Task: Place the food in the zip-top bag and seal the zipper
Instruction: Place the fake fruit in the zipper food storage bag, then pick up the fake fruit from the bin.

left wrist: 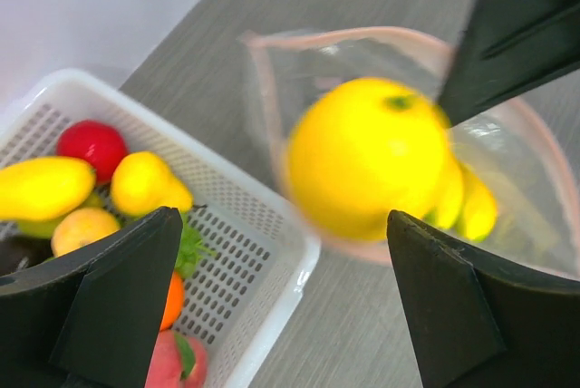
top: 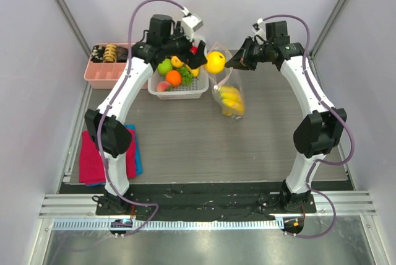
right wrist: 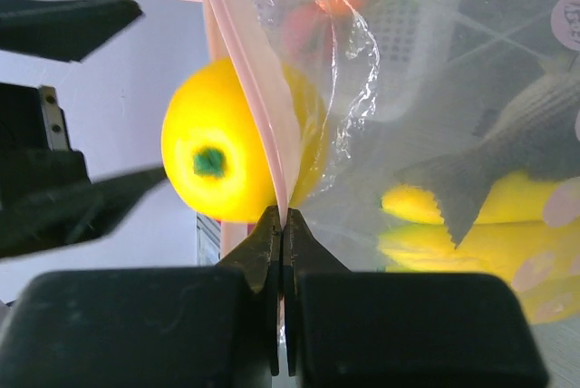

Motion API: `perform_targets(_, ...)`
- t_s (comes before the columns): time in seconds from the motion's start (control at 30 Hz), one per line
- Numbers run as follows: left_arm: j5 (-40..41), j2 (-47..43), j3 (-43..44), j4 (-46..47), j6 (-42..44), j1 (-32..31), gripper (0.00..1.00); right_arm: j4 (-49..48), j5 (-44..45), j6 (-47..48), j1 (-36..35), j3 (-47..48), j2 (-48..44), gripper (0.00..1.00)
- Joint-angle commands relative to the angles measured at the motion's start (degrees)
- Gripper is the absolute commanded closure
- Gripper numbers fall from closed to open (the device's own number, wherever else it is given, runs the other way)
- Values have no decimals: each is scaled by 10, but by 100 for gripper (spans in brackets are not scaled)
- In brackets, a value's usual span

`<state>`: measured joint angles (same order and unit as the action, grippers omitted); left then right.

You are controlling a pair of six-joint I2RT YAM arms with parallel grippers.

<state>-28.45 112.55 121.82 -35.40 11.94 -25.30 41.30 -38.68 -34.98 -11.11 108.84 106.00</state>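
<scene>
The clear polka-dot zip-top bag (top: pixel 230 85) hangs open right of the basket, with yellow bananas (top: pixel 232 101) inside. My right gripper (top: pixel 234 62) is shut on its pink zipper rim (right wrist: pixel 245 62), pinched between the fingertips in the right wrist view (right wrist: pixel 283 220). My left gripper (top: pixel 199 59) is wide open in the left wrist view (left wrist: pixel 283 225). A round yellow fruit (left wrist: pixel 367 157), blurred, is at the bag's mouth (left wrist: pixel 517 143), beyond my fingertips and not held. It also shows in the top view (top: pixel 215 62) and the right wrist view (right wrist: pixel 217 157).
A white slatted basket (top: pixel 179 90) holds a green apple (top: pixel 164 66), orange (top: pixel 173 77), peach (top: pixel 163 85) and more. A pink divided tray (top: pixel 102 74) of dark snacks stands back left. Red and blue cloths (top: pixel 93 160) lie front left.
</scene>
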Motion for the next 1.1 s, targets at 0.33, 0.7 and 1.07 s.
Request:
perform_targets(0.33,18,12,-4,35,-102,90,0,-28,-32,-11,29,-6,-36,99)
perform_targets(0.7,131,151,73,60,-25,104,0,-16,-17,12,29,14,-42,99)
perform_targets(1.07,233,226,70,128,21,104,0,-6,27,33,11,8,-43,99)
